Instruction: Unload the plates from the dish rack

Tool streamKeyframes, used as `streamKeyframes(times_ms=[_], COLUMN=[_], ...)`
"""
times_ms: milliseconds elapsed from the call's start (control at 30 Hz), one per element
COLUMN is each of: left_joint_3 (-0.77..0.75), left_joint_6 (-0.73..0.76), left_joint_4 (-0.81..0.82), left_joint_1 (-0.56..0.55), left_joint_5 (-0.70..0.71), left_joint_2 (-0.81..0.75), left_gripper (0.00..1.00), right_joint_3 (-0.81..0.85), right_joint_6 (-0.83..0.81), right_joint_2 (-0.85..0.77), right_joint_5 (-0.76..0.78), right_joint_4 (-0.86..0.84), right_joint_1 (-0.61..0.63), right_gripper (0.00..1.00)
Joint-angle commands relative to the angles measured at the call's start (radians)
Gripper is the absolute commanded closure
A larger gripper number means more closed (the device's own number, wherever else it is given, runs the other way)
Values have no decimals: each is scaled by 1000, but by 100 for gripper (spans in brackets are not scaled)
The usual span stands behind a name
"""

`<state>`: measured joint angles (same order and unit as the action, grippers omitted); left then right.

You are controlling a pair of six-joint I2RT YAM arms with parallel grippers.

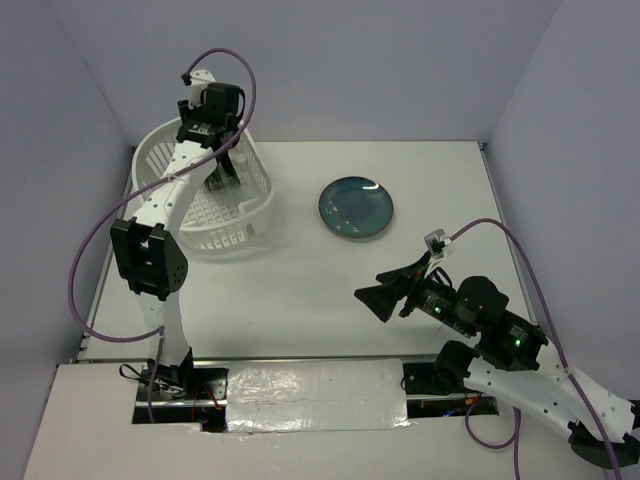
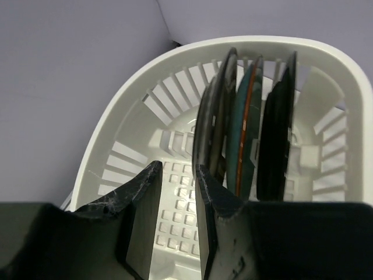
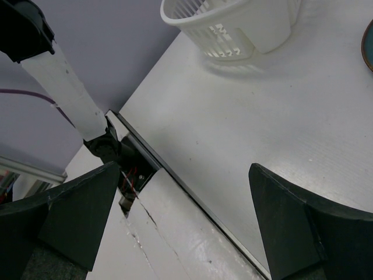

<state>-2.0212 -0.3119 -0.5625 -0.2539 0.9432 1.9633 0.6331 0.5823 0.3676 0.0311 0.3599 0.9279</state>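
Hovering over the dish rack (image 2: 137,87), the left gripper (image 2: 178,175) is hanging parted and empty, hiding the lower rims of the plates (image 2: 245,128). Right gripper (image 3: 185,169) is hanging spread wide, near right.

Top camera overhead, whole table (image 1: 300,290). Left wrist close above dish rack (image 2: 262,44); right wrist high, dish rack far.

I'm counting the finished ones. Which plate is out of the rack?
The teal plate lying flat on the table, right of the rack. The other plates stand on edge inside the rack.
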Motion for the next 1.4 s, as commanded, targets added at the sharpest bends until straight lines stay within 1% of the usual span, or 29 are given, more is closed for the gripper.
streamKeyframes(times_ms=[0, 200, 433, 933, 1200, 1300, 1367], left_joint_3=[-4, 1, 38, 42, 18, 27, 26], left_joint_6=[27, -3, -10, -24, -9, -7, -10], left_joint_4=[26, 36, 78, 95, 89, 98, 96], left_joint_1=[22, 57, 79, 110, 114, 117, 119], left_joint_5=[0, -73, -112, -119, -95, -98, -101], left_joint_2=[23, 66, 85, 134, 155, 155, 154], left_gripper=[59, 58, 58, 60, 62, 65, 69], right_joint_3=[7, 4, 0, 0, -1, 0, 0], right_joint_6=[-6, -7, -6, -9, -9, -9, -9], right_joint_2=[-1, 2, 14, 17, 27, 27, 27], right_joint_5=[-11, -8, -16, -7, -8, 3, 1], right_joint_4=[-27, -29, -36, -36, -41, -38, -38], right_joint_1=[9, 9, 9, 9, 9, 9, 9], right_gripper=[0, 0, 0, 0, 0, 0, 0])
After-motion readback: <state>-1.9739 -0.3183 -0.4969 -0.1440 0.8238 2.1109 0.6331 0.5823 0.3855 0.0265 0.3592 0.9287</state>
